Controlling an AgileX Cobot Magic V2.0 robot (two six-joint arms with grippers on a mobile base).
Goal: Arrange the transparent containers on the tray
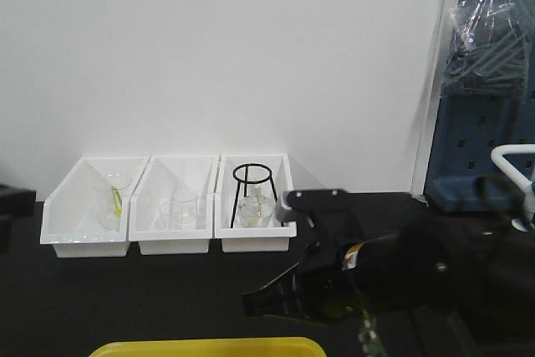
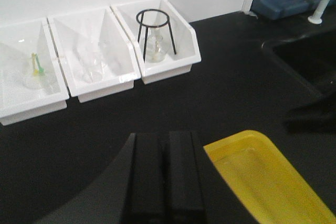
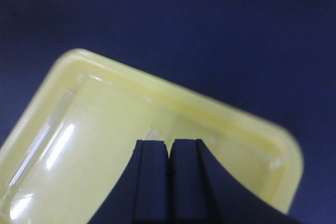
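Claws both clenched and empty: right claw (image 3: 169, 174) hovers over the yellow tray (image 3: 79, 129), left claw (image 2: 168, 177) beside it. Test tubes (image 2: 90, 45) seem to stand in the middle white bin (image 2: 100, 85); spread fingers before reaching in.

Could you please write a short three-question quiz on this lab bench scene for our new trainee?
1. True or false: the black metal ring tripod stands in the rightmost of the three white plastic bins.
2. Which hand hangs directly over the bright yellow plastic tray? A) left B) right C) neither
3. Fill in: the fingers of the left hand are pressed ____, holding nothing.

Key
1. True; a clear glass flask sits beneath the tripod.
2. B; the right hand is above the tray's bare floor.
3. Together.
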